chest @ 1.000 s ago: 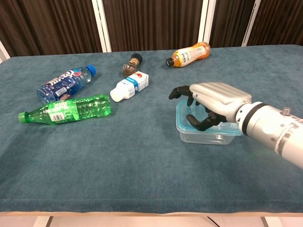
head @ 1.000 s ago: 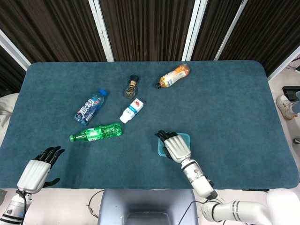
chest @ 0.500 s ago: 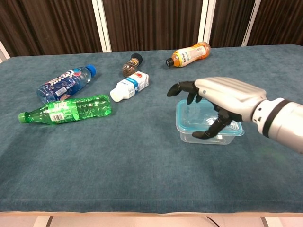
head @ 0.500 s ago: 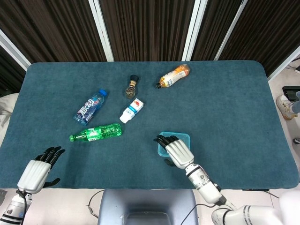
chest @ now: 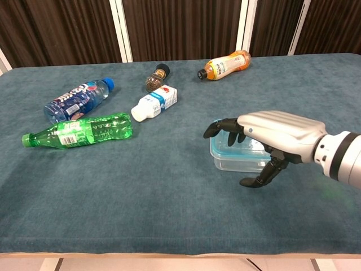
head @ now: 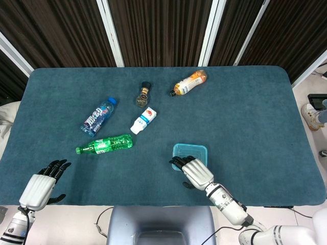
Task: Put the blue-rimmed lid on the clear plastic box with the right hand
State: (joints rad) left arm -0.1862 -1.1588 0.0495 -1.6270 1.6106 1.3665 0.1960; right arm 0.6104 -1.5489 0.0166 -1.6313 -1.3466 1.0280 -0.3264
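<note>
Bottles lie scattered across the far half of the blue-green table [head: 255,112], three of them: a green one [head: 104,144] on its side, a blue-capped water bottle [head: 97,116] behind it, and an orange drink bottle [head: 189,82] toward the back. Between them sit one small white carton [head: 143,120] and one dark-capped spice jar [head: 144,94], both tipped over.

One clear plastic box [head: 190,153] stands near the front edge with the blue-rimmed lid [chest: 218,142] on it, well apart from the clutter. The right hand [head: 194,171] hovers over the box's near edge, fingers spread and loosely curved, holding nothing; whether the fingertips touch the lid I cannot tell. The chest view has that hand covering most of the box, thumb hanging down in front of it.

Only the head view shows the left hand [head: 41,185], hovering at the front left corner, fingers apart and empty.
</note>
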